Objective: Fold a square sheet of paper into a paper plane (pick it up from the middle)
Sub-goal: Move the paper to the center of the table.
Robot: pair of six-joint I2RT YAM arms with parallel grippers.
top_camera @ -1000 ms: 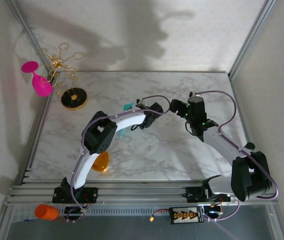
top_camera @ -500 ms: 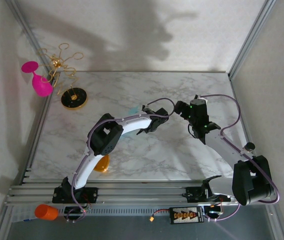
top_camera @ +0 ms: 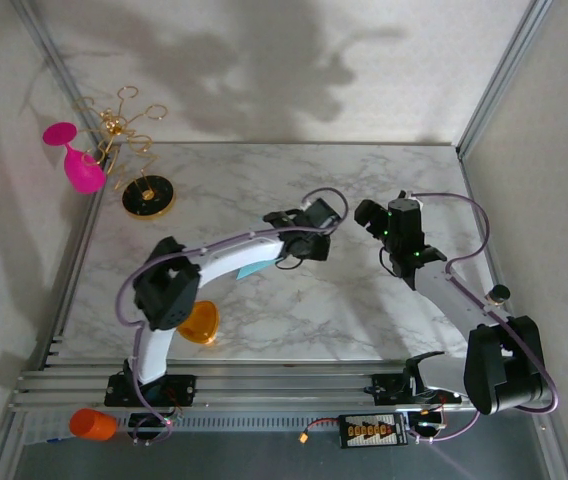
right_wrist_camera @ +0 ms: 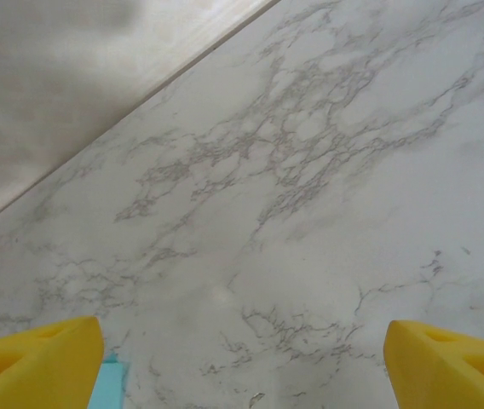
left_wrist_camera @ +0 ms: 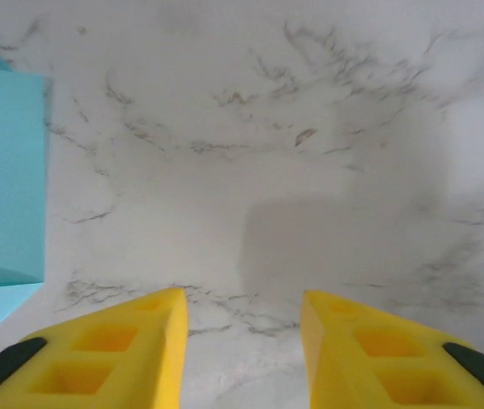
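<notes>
Folding work looks barely begun: my left tool (left_wrist_camera: 242,298) hangs parted and empty over the counter (left_wrist_camera: 327,128), the square sheet of paper (left_wrist_camera: 3,170) lying just to its left. My right tool (right_wrist_camera: 242,328) gapes wide, empty too; most folds seem ahead.

readable text: none legible
black box (top_camera: 369,431), bottom of the top view: rows of yellow marks on its top face, too small and blurred to make out as letters or digits
brands, numbers, signs: none legible
</notes>
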